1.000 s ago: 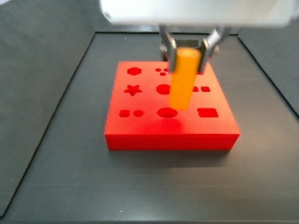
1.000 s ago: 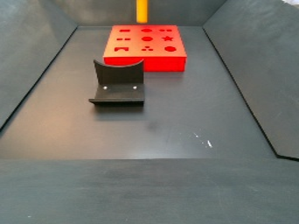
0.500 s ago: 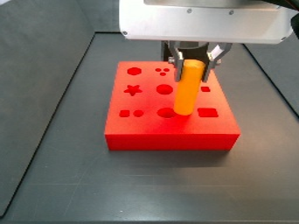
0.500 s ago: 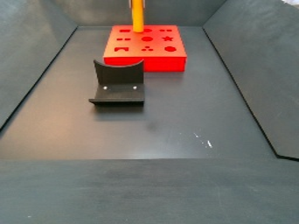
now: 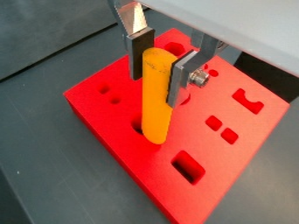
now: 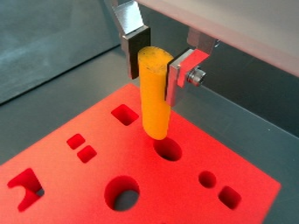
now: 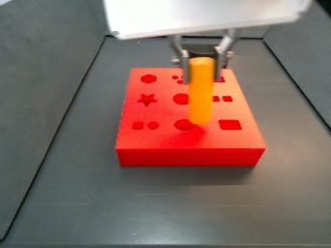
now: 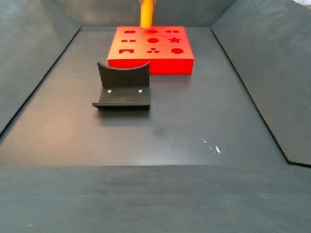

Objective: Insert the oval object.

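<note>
My gripper (image 5: 162,63) is shut on the oval object (image 5: 156,96), a yellow-orange peg held upright by its upper end over the red block (image 5: 128,162). In both wrist views the silver fingers (image 6: 184,74) press its two sides. Its lower end hangs just over the block's top, beside a round-ended hole (image 6: 170,150); I cannot tell whether it touches. In a side view the peg (image 7: 198,92) stands over the middle of the block (image 7: 188,145), with the gripper (image 7: 198,58) above. In a side view the peg (image 8: 147,13) shows at the block's far edge (image 8: 152,62).
The block's top has several cut-out holes: a star (image 7: 146,99), circles, squares and a rectangle (image 7: 230,123). The dark fixture (image 8: 122,86) stands on the floor in front of the block. Dark side walls bound the floor.
The gripper came down with the peg towards the block half a second ago and has since risen slightly. It stays shut on the peg.
</note>
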